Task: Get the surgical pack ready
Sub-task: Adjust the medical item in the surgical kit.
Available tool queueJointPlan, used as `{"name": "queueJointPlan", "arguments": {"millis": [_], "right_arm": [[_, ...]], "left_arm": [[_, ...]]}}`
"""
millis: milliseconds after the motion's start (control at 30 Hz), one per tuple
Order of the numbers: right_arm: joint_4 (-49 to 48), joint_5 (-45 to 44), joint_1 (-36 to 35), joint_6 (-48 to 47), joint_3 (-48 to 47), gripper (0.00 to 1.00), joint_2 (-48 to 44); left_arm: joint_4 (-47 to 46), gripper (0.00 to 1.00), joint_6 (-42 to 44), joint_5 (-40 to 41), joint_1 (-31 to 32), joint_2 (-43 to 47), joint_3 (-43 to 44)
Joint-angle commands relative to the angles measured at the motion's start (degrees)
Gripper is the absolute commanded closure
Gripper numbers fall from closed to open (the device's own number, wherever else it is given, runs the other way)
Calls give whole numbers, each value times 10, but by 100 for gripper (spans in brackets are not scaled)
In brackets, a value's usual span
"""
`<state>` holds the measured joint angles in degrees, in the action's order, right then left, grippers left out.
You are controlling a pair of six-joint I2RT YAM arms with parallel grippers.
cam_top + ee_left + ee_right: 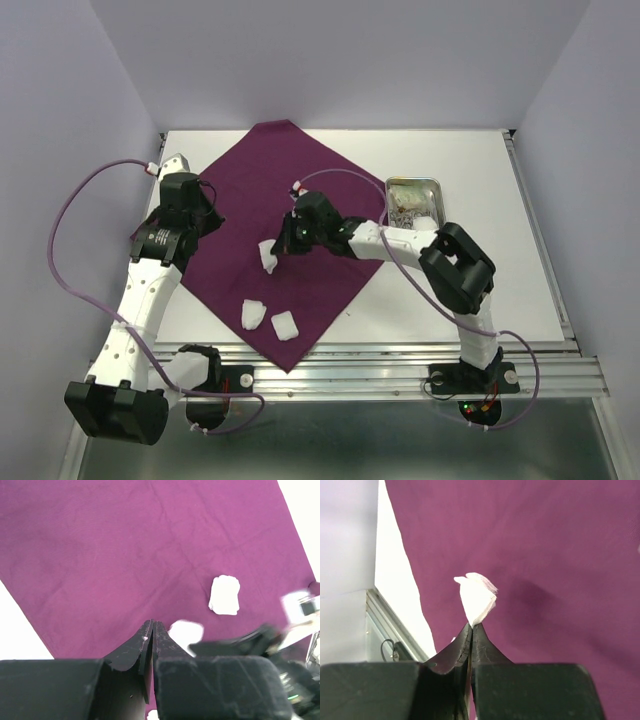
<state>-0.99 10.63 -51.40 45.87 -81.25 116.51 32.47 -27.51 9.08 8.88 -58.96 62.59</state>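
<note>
The right gripper (pixel 472 626) was clamped on a white gauze pad (pixel 477 597). Its two black fingers met at the pad's lower edge, and the pad stood up from the tips, folded and a little fanned at the top. It was held above the purple cloth (pixel 260 180), roughly over the cloth's middle, with a soft shadow on the fabric just beside it in the wrist view.

The left gripper (pixel 152 626) had its fingers pressed together, and nothing could be seen between them. It was over the left part of the cloth, near the left corner, with the white table (pixel 470 290) showing just past the fabric's edge.

The cloth lay spread flat on the table like a diamond, with only faint creases. One corner pointed at the back wall, and the near corner reached over the table's front edge onto the metal rail (pixel 400 365).

Two loose pads (pixel 254 314) lay on the cloth near that front corner. They were just beside each other and well apart from the held one.

At the right corner of the cloth, a small steel tray (pixel 415 179) sat on the fabric's edge behind the right arm. It held some pale things that were too small to make out.
</note>
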Motion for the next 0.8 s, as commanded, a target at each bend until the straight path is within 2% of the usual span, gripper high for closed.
{"name": "queueJointPlan", "arguments": {"millis": [0, 200, 367, 767], "right_arm": [[39, 51, 60, -103, -41, 99, -41], [57, 113, 112, -155, -79, 99, -10], [85, 126, 133, -178, -123, 99, 31], [87, 172, 167, -163, -152, 99, 75]], "left_arm": [[-17, 86, 9, 4, -5, 16, -8], [-19, 86, 8, 1, -6, 15, -6], [-13, 86, 9, 2, -6, 12, 0], [-11, 86, 8, 6, -9, 4, 4]]}}
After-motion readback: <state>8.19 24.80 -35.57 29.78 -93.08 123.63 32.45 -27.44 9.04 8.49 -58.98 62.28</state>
